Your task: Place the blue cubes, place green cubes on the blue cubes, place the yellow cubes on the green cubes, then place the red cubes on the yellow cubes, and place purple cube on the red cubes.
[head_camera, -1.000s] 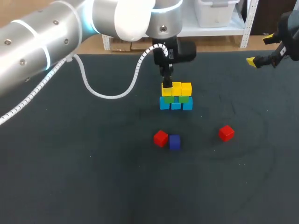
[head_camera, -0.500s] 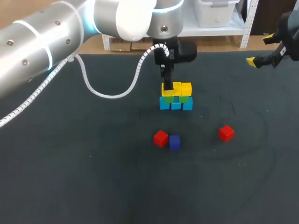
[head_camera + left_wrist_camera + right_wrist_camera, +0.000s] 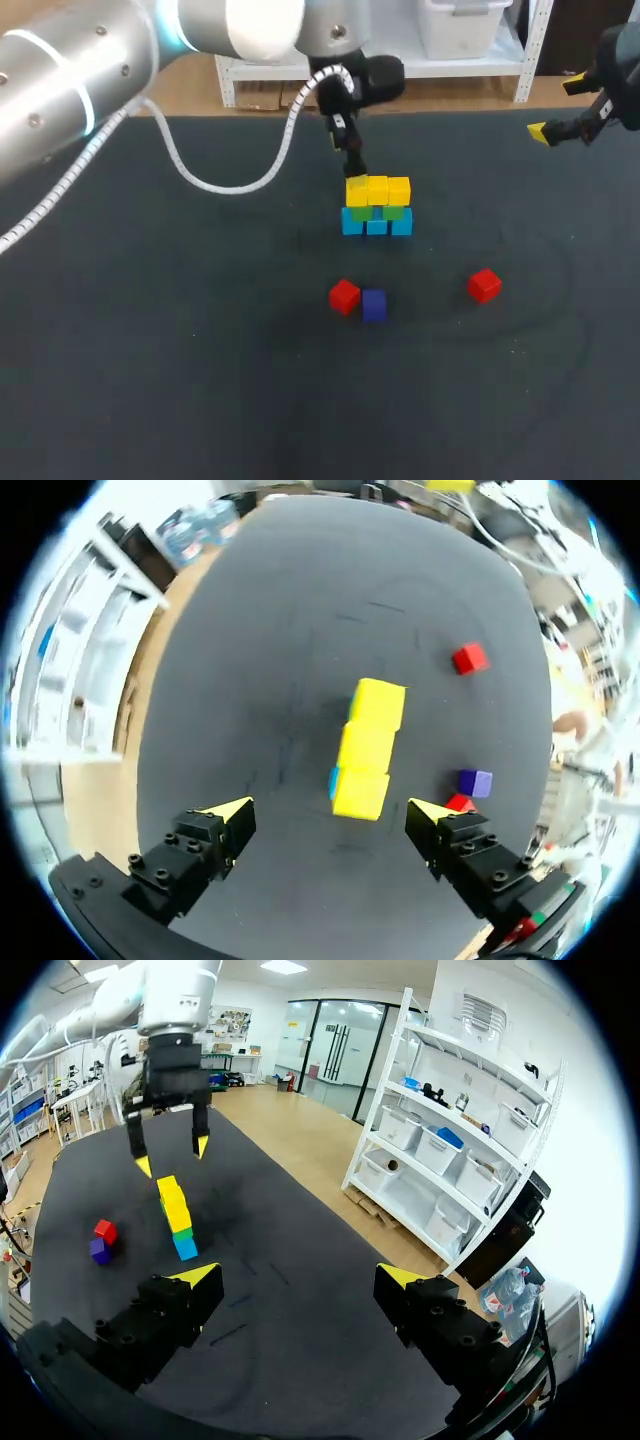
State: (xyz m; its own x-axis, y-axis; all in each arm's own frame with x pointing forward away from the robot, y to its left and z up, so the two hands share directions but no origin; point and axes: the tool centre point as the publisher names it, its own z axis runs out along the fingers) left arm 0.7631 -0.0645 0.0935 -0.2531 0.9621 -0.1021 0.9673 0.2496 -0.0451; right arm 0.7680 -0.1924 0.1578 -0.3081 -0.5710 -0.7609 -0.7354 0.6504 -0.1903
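A small wall of cubes stands mid-table: three light blue cubes (image 3: 376, 224) at the base, green cubes (image 3: 393, 212) on them, three yellow cubes (image 3: 378, 189) on top. My left gripper (image 3: 351, 158) hangs open just above the wall's left end, touching nothing; in its own view the left gripper (image 3: 330, 815) has the yellow cubes (image 3: 368, 748) below and ahead of it. Loose on the mat lie a red cube (image 3: 344, 296) beside the purple cube (image 3: 374, 305), and another red cube (image 3: 484, 285). My right gripper (image 3: 556, 108) is open at the far right edge.
The dark mat (image 3: 180, 350) covers the table. The left arm's white cable (image 3: 215, 190) loops down over the mat to the left of the stack. In the right wrist view the stack (image 3: 177, 1215) lies far ahead of the right gripper (image 3: 300, 1275).
My left gripper opened off the leftmost yellow cube, left it on the wall, then rose up and back. The right arm has not moved.
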